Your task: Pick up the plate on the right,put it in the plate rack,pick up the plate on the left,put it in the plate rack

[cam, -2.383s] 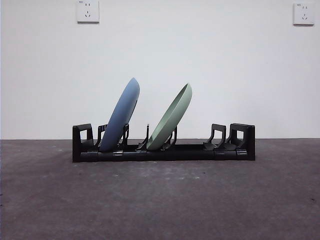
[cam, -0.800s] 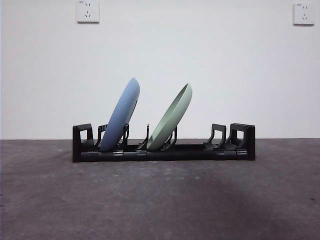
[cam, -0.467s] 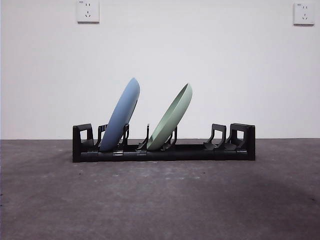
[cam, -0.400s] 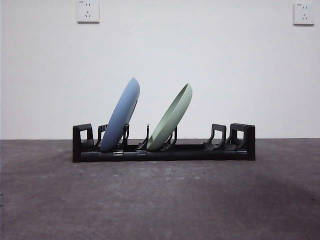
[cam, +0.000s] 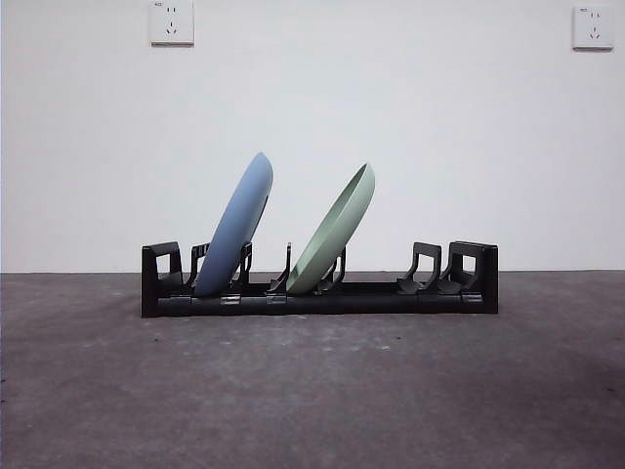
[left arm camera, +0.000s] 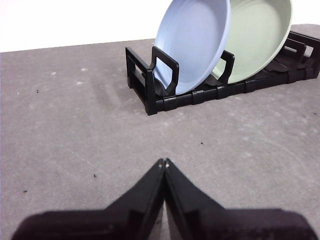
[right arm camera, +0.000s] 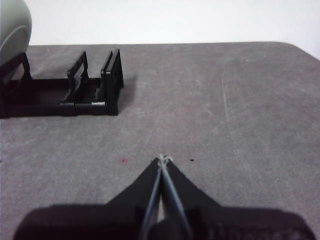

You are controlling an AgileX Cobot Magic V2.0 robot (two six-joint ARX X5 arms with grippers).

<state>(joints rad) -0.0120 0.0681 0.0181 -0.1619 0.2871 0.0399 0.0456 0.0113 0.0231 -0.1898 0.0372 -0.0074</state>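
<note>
A wide grey, speckled tabletop [cam: 312, 391] runs bare from the near edge to the long, low black plastic plate rack [cam: 319, 283] standing across its middle, with open surface off both blocky ends. In the right wrist view the table's far edge and rounded corner lie well beyond the rack's end piece. Two plates lean the same way in the rack's slots: a round pale blue plate [cam: 235, 227] near one end and a round sage green plate [cam: 334, 231] a few dividers along, apart from each other. The dividers past the green plate stand unfilled. The left gripper [left arm camera: 164, 162] hangs over bare table near the blue plate's end, jaws pressed together, holding nothing. The right gripper [right arm camera: 163, 159] hovers off the rack's other end, likewise closed and empty-handed.
</note>
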